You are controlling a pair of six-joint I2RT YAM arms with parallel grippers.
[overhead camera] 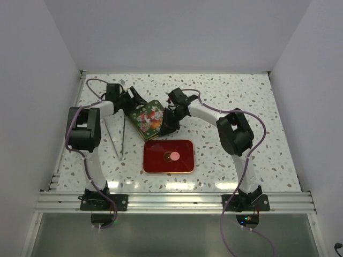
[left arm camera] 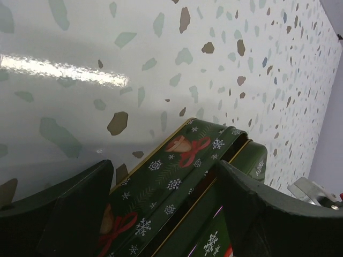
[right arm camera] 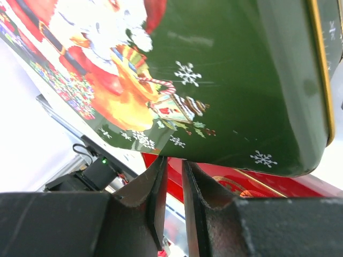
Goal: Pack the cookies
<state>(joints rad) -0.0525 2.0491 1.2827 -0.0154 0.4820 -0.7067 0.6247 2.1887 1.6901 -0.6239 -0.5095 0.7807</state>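
Observation:
A green Christmas tin [overhead camera: 147, 118] is held tilted above the table, behind a red tin [overhead camera: 153, 163]. The red tin is shut, with a pink disc on its lid beside a gold emblem [overhead camera: 165, 156]. My left gripper [overhead camera: 134, 103] grips the green tin's far left end. In the left wrist view its wide-set jaws [left arm camera: 166, 214] clamp the tin's decorated side [left arm camera: 177, 176]. My right gripper [overhead camera: 167, 122] is at the tin's right edge. In the right wrist view its nearly closed jaws [right arm camera: 172, 176] pinch the rim of the green tin [right arm camera: 230, 96], with the red tin [right arm camera: 257, 184] below.
A thin dark stick [overhead camera: 124, 134] stands left of the red tin. White walls close in the speckled table [overhead camera: 241, 96] on three sides. An aluminium rail [overhead camera: 171, 202] runs along the near edge.

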